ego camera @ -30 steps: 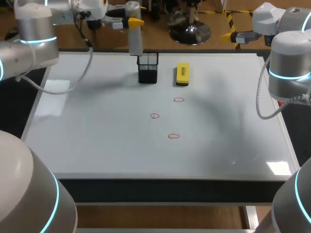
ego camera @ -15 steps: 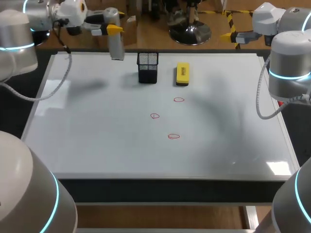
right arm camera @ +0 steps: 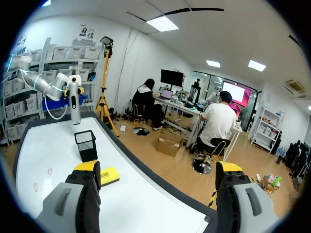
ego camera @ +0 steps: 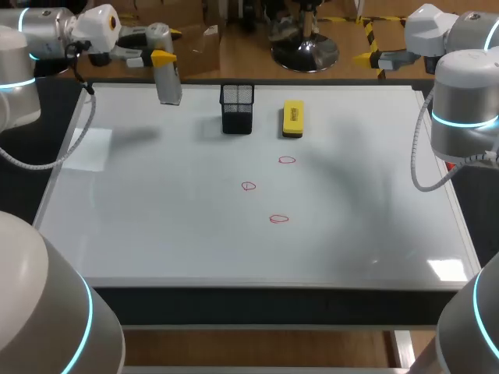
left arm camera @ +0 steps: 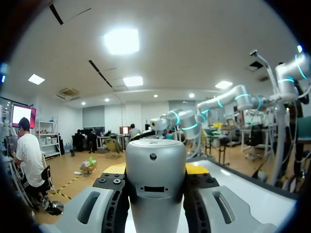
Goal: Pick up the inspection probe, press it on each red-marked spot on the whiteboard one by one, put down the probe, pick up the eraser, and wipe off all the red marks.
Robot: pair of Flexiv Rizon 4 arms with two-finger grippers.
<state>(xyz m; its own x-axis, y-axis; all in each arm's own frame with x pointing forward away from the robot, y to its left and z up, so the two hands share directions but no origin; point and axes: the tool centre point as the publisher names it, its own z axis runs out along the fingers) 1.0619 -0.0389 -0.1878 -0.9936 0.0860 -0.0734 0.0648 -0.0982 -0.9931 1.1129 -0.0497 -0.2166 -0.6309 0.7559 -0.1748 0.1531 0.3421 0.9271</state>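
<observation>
Overhead, left claw pinches probe; only the wrist view shows right claw spread.

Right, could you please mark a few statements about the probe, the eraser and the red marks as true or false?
1. The left fingers are shut on the inspection probe. True.
2. The eraser lies inside the mesh holder. False: it lies on the whiteboard, beside the holder.
3. Three red marks show on the whiteboard. True.
4. The right fingers grip the eraser. False: they are open, with nothing between them.
</observation>
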